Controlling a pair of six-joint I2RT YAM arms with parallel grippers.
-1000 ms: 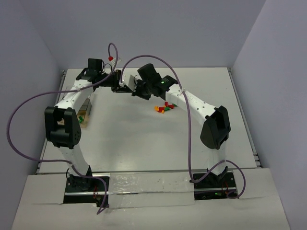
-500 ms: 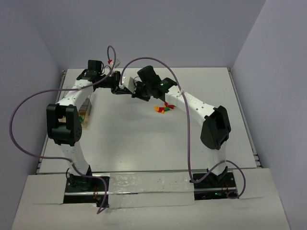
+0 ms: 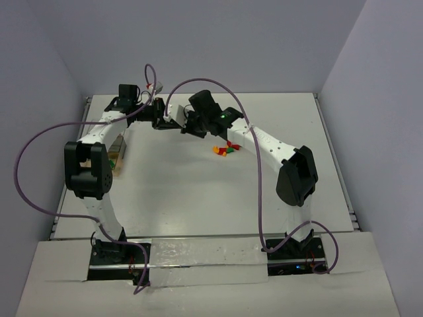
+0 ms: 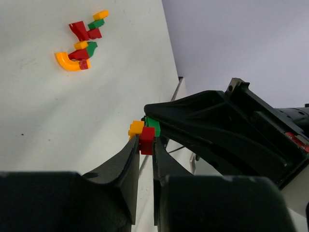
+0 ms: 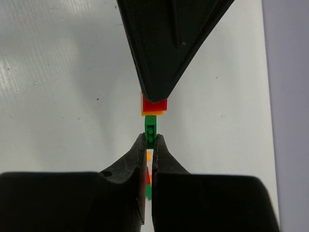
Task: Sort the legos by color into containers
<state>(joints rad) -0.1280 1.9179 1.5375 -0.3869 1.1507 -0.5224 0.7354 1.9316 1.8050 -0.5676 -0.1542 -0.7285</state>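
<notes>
- Where the near edge of the worktop (image 3: 198,198) runs along the bottom of the overhead frame, the left arm (image 3: 86,172) and right arm (image 3: 294,175) rise from bases set side by side.
- Farther in, at the left of that frame, the containers (image 3: 117,160) lie by the worktop's edge, partly hidden under the left arm. Small coloured bits show inside, too small to tell apart.
- Right of centre, loose legos (image 3: 225,149) in red, green and orange-yellow lie in a small pile on the worktop. The left wrist view shows the pile at its upper left, with a curved orange piece (image 4: 65,62) at one side.
- Farthest off, at the upper centre of the overhead frame, the two sets of jaws meet tip to tip.
- The left jaws are nearly closed and pinch a red brick (image 4: 147,140).
- The right jaws are squeezed tight on a green brick (image 5: 150,126), seen edge-on.
- An orange-yellow brick (image 4: 136,128) touches the red and green ones, forming one clump between the tips.
</notes>
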